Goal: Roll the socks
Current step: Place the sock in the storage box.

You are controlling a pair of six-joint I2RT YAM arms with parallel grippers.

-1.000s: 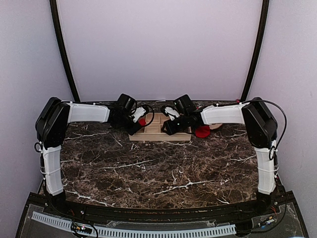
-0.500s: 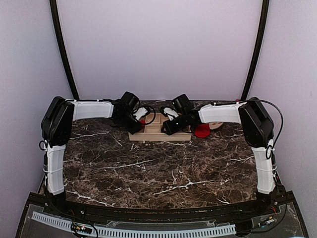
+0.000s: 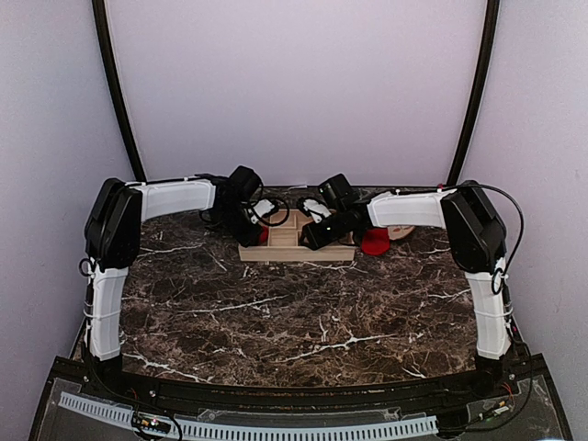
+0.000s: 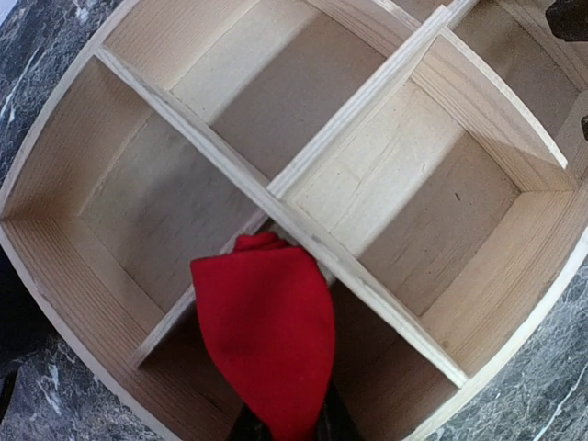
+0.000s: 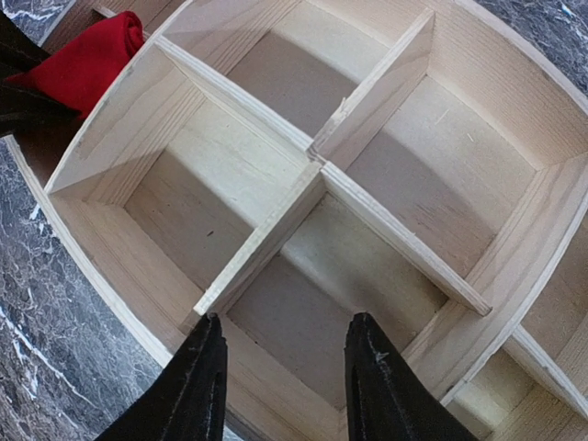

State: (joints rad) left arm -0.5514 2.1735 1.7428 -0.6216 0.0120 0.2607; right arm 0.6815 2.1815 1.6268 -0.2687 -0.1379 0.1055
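Swinging inward since a second ago, our left arm's elbow is now sitting closer to the middle in the top view. Our left gripper (image 3: pixel 266 222) is reaching further over the left end of the wooden tray (image 3: pixel 299 254), while our right arm is shifting only slightly toward it.

We are pinching a red sock (image 4: pixel 265 335) in the left gripper. In the left wrist view the fabric is running down into the dark fingers (image 4: pixel 241 428) at the bottom edge, which are clenched on it. The sock's free end is hanging over a short divider (image 4: pixel 170 322) between two compartments at the tray's corner. We cannot tell whether it is touching the tray floor.

Our right gripper (image 5: pixel 285 386) is hovering over a compartment at the tray's near wall. Its jaws are standing spread apart with nothing between them, and only bare wood is showing in the gap.

A second sock (image 3: pixel 374 243) is lying on the marble table (image 3: pixel 276 312) just beside the tray's right end. A tan plate (image 3: pixel 401 231) is sitting just past it.
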